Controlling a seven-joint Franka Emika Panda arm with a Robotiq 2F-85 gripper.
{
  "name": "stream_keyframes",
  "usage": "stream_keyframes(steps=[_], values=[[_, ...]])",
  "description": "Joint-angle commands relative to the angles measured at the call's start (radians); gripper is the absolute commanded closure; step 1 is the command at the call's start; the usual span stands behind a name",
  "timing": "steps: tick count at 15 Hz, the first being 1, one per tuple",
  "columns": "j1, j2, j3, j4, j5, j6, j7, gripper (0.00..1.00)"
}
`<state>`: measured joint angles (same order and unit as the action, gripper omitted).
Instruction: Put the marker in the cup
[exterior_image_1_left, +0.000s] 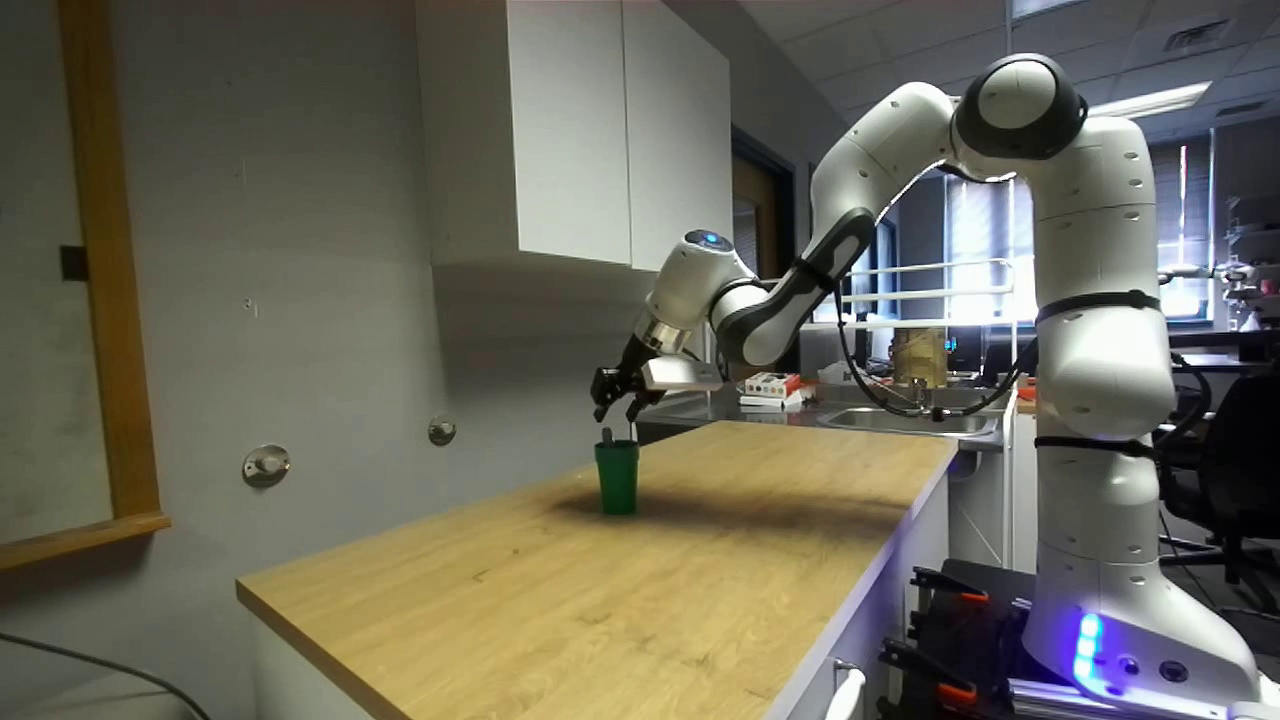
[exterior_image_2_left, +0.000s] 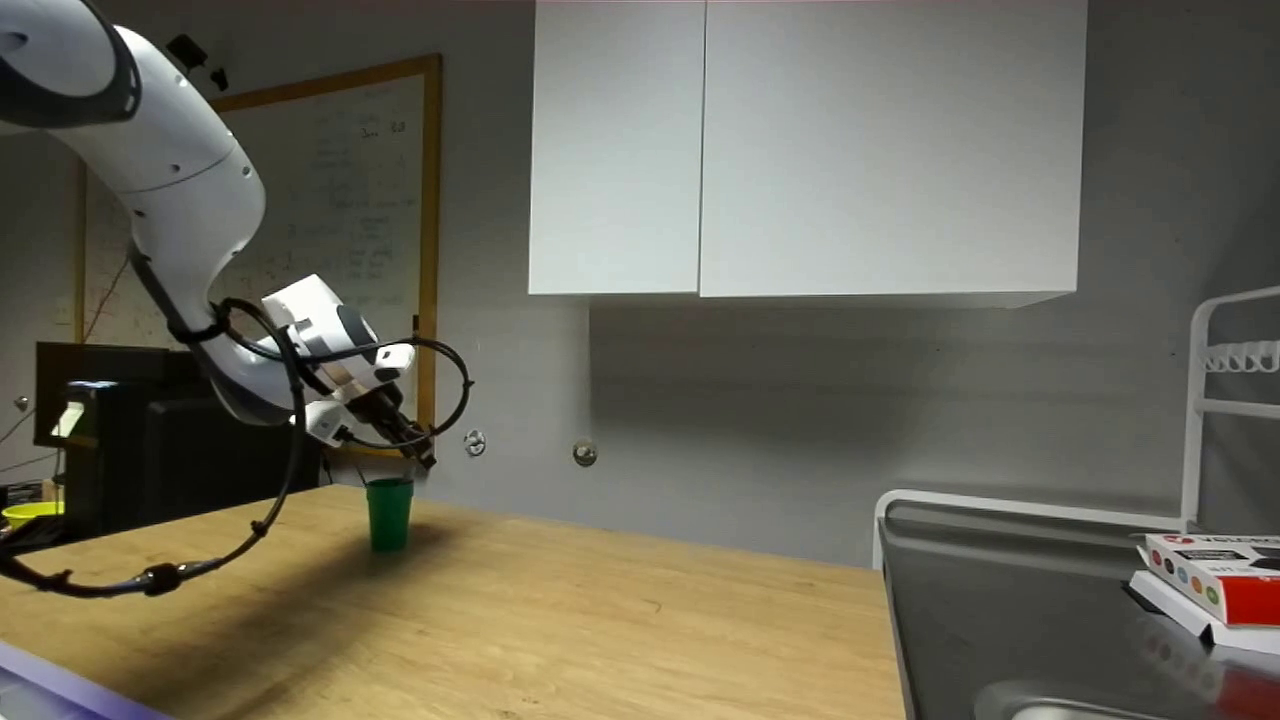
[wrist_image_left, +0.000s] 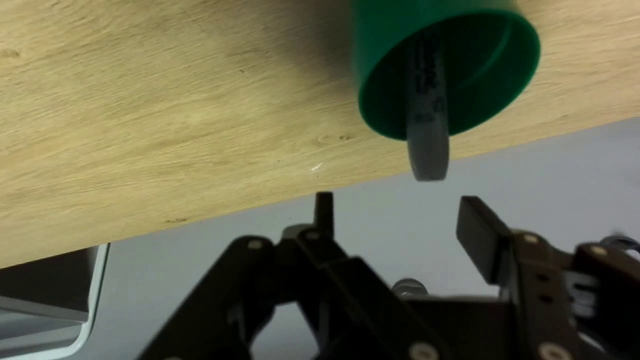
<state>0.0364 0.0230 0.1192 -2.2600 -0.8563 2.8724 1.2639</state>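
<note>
In the wrist view, a grey, dark-lettered, pen-like marker (wrist_image_left: 428, 115) is standing inside a green, tapered plastic cup (exterior_image_1_left: 617, 482), one end projecting past the rim. Whether the barrel is resting against that rim, I cannot tell. The cup is standing upright on a pale wood-grained table (exterior_image_1_left: 700, 580) in both exterior views. The black two-fingered tool (wrist_image_left: 397, 220) is hanging above the cup, near the marker's projecting end; its fingers are standing wide apart and are gripping nothing.

Placement is appearing complete, in my judgement, and the step in hand is most likely the withdrawal. To do it well, the fingers should be holding this spread and the tool should be drawing away slowly along the marker's own line, until both fingertips are clearing the end. Sideways travel should be waiting until then: a finger catching the marker could be levering it against the rim, and the cup, probably light, could be tipping. Wrist rotation at this nearness would be carrying the same risk. Narrowing the grip is serving no purpose here.
</note>
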Motion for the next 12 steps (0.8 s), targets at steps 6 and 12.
stream_keyframes(steps=[6, 12], values=[[0.025, -0.042, 0.022, -0.013, 0.107, -0.120, -0.114, 0.00], [0.079, -0.220, 0.005, -0.082, 0.651, -0.425, -0.631, 0.00]])
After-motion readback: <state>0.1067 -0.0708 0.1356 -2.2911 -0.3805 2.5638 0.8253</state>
